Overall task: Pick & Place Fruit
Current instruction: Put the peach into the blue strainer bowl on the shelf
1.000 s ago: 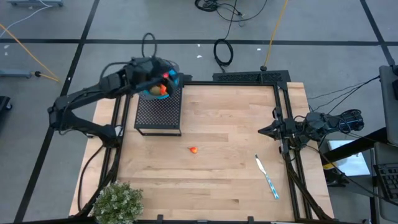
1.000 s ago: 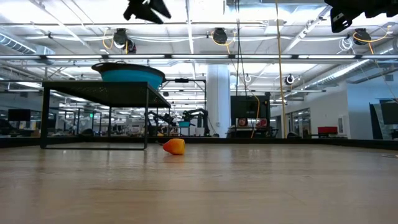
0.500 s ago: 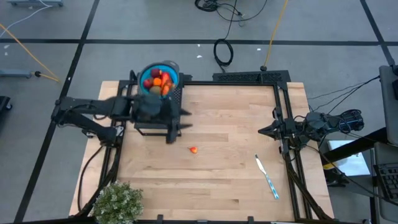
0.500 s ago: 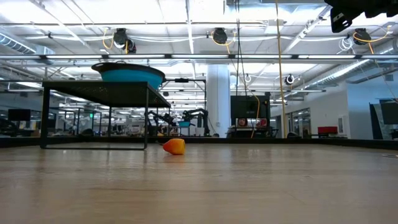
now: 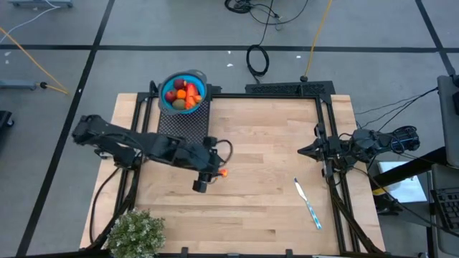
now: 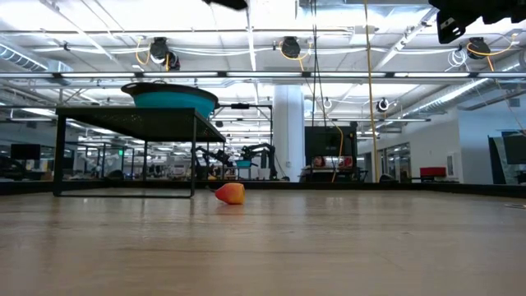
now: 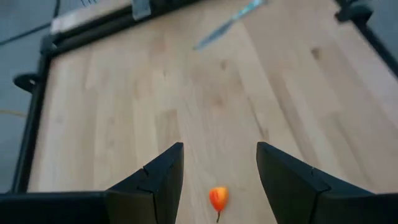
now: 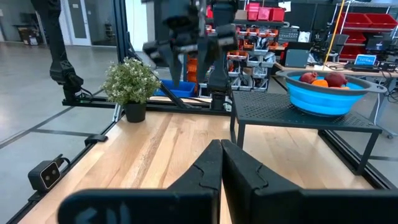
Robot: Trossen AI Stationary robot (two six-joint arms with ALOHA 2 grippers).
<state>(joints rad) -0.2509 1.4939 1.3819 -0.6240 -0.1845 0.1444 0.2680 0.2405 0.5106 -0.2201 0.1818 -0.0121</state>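
1. High view: the left gripper (image 5: pixel 200 185) has swung from the bowl (image 5: pixel 183 92) at 11 o'clock to the table centre, fingers spread and empty, above the orange bit (image 5: pixel 223 173); a pick looks next.
2. Right gripper (image 5: pixel 304 151), pressed together, waits at 3 o'clock.
3. Count: one bit on the table; in the bowl, several pieces, not all separable.

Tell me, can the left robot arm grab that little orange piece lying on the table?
Probably yes. The left gripper hangs just beside and above the orange piece, fingers open, and its wrist view shows the piece between them. Bare wooden table lies all around, with nothing in the way.
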